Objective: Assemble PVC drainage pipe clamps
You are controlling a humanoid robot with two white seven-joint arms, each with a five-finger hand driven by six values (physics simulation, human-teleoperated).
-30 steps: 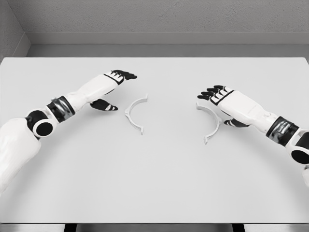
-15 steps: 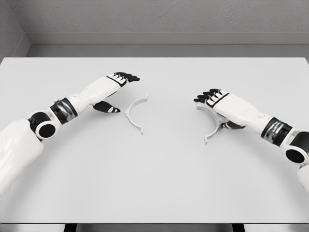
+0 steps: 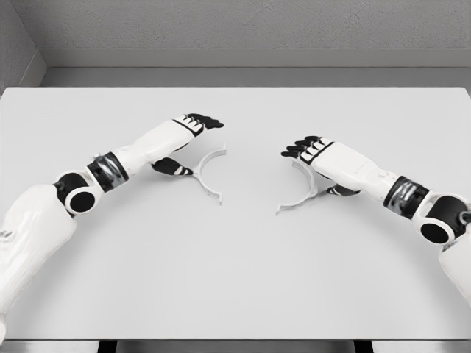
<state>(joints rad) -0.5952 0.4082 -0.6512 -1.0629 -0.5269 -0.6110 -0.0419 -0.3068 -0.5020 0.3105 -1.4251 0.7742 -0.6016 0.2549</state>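
Two white half-ring clamp pieces lie on the white table [image 3: 235,279]. The left clamp half [image 3: 197,176] opens to the right. My left hand [image 3: 193,145] hovers over its upper left, fingers stretched out and the thumb tip close to the arc's outer side, holding nothing. The right clamp half [image 3: 300,201] opens to the left, and its upper part is hidden under my right hand [image 3: 316,168]. That hand lies over it with fingers extended and the thumb tucked at the arc's outer right side. I cannot tell if the thumb presses on it.
A strip of grey floor lies between the table's far edge and a grey wall [image 3: 235,29]. Both forearms come in low across the table from the left and right sides. A gap of bare table separates the two clamp halves.
Both hands have moved inward. The left thumb has come up to the left clamp half. The right clamp half has slid and turned leftward under the right hand.
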